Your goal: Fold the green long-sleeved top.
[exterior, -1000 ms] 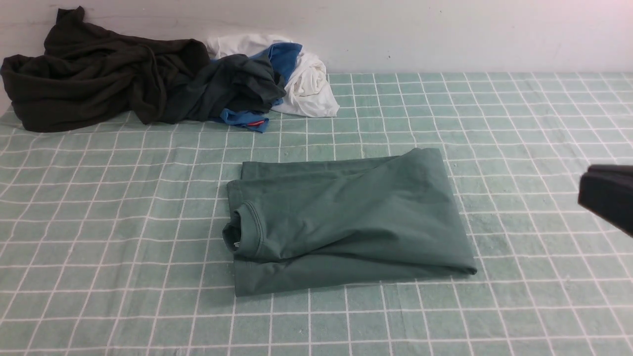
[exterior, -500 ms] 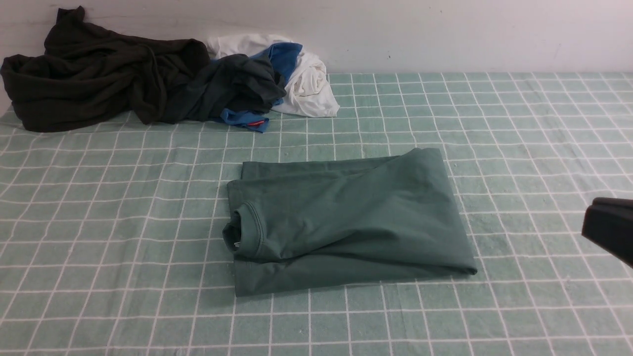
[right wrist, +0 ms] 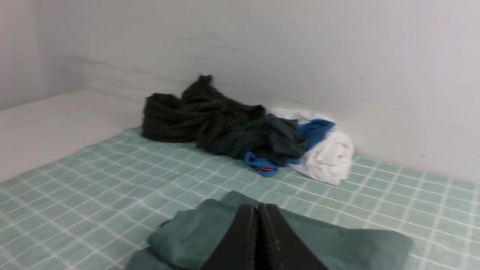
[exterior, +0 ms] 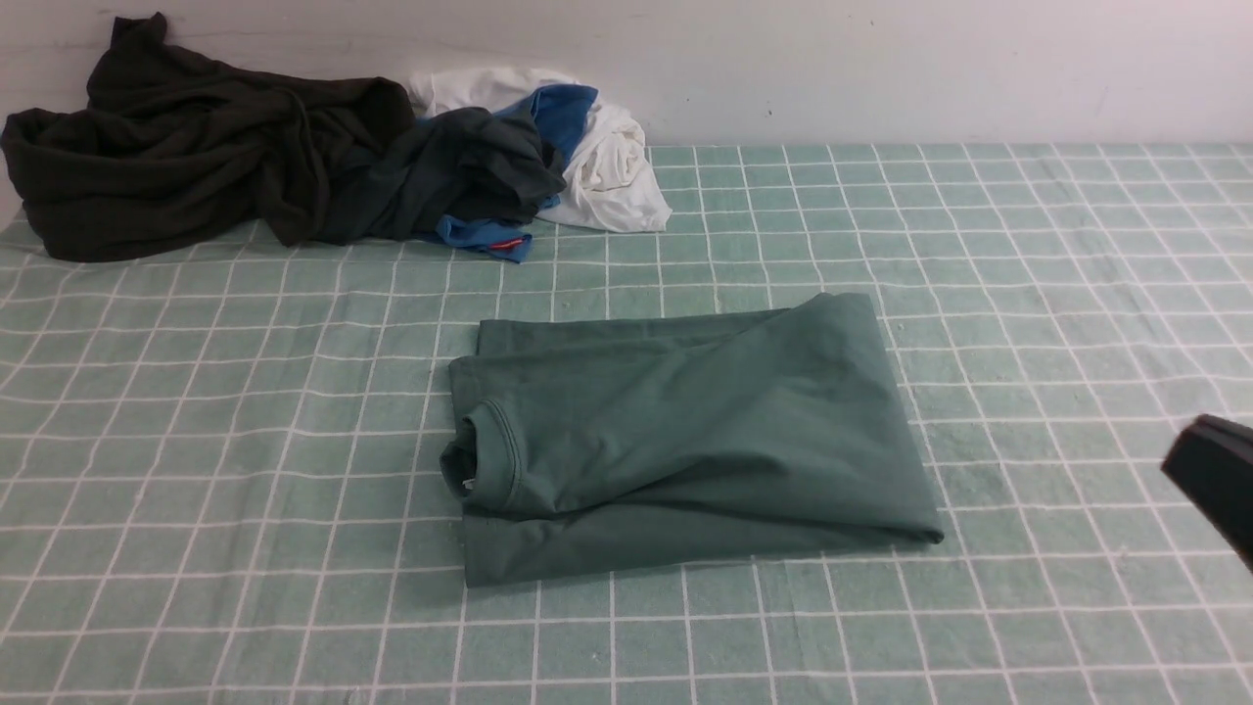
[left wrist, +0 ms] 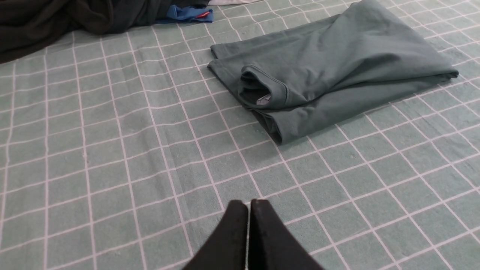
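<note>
Folded green long-sleeved top (exterior: 685,436) on the checked cloth (exterior: 196,490).

Front: soft rectangular bundle, ribbed neck leftward, well clear of the dark crumpled pile (exterior: 196,147).
Left wrist: left gripper (left wrist: 249,210) jaws clenched, empty.
Right wrist: right gripper (right wrist: 258,213) jaws clenched, empty, above the top.

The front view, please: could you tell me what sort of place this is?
Probably a laundry-folding test bench: a checked green tablecloth against a bare white wall, the folded green long-sleeved top, and a heap of crumpled clothes.
</note>
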`<move>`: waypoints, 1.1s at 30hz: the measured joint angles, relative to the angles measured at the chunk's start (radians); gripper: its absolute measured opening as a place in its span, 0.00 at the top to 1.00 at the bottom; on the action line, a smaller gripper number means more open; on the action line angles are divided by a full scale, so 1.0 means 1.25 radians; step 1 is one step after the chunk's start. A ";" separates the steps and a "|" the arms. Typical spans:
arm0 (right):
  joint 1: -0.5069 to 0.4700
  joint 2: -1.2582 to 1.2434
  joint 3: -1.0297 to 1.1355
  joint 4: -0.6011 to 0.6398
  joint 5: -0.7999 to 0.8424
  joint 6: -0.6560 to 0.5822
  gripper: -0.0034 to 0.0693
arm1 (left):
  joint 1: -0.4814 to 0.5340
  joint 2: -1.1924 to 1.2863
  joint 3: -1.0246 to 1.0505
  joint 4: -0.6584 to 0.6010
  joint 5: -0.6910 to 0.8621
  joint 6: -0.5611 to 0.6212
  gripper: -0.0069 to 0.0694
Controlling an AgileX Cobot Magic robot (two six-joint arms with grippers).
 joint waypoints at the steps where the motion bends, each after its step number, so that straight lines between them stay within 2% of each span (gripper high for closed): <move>1: -0.032 -0.014 0.019 0.001 -0.005 -0.003 0.97 | 0.000 0.000 0.000 0.000 0.000 0.000 0.91; 8: -0.320 -0.186 0.202 -0.054 -0.002 0.025 0.97 | 0.000 0.000 0.000 0.000 0.000 0.000 0.91; 9: -0.328 -0.190 0.206 -0.059 -0.002 0.028 0.97 | 0.000 0.000 0.000 0.000 0.000 0.000 0.91; 12: -0.423 -0.274 0.258 -0.111 0.035 0.103 0.97 | 0.000 0.000 0.000 0.000 0.000 0.000 0.91; 16: -0.451 -0.322 0.258 -0.127 0.129 0.126 0.97 | 0.000 0.000 0.000 -0.001 0.001 0.000 0.91; 20: -0.454 -0.327 0.258 -0.127 0.211 0.098 0.97 | 0.000 0.000 0.000 -0.001 0.001 0.000 0.91; 33: -0.454 -0.327 0.257 -0.127 0.215 0.070 0.97 | 0.000 0.000 0.000 -0.001 0.001 0.000 0.91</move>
